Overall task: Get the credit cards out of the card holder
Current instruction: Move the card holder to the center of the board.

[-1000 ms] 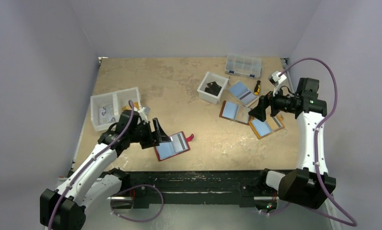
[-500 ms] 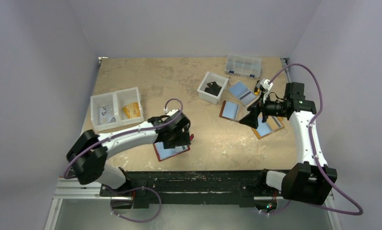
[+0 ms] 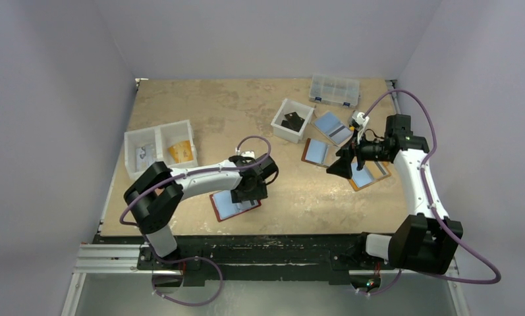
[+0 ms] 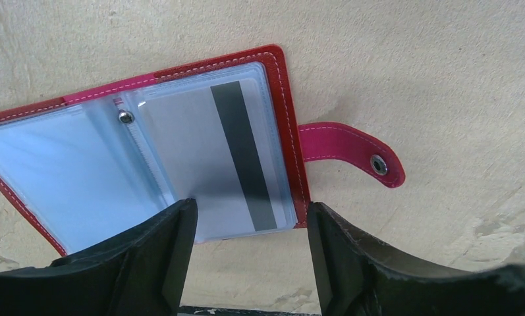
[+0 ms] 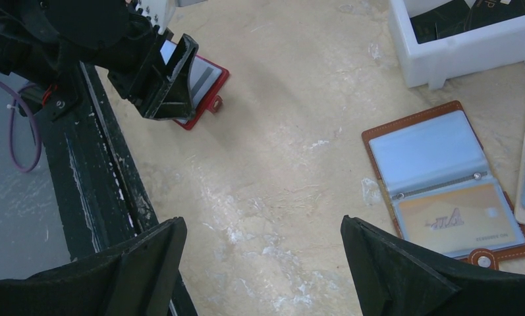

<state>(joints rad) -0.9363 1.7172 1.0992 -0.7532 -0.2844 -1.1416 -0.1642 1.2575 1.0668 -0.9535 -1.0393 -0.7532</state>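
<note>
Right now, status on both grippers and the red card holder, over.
Left gripper open, straddling grey-white card end. Right gripper open, empty. Card holder lies open, light blue side empty. Strap tab aside, nothing blocking.

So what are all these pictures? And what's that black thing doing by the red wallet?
These are two robot arms bolted to a table's edge. The big picture looks down from above. The other two come from small cameras on each wrist, so you see that arm's own black fingers. Each arm ends in a two-finger pincer. The left pincer hangs open just over the dark red booklet-style card holder, which lies open on the tan table. Its clear sleeves hold a pale grey-white plastic card with a dark stripe. The right pincer is open too, over the table near a brown fold-out card holder. A white plastic box stands further back. Nothing is held right now.
</note>
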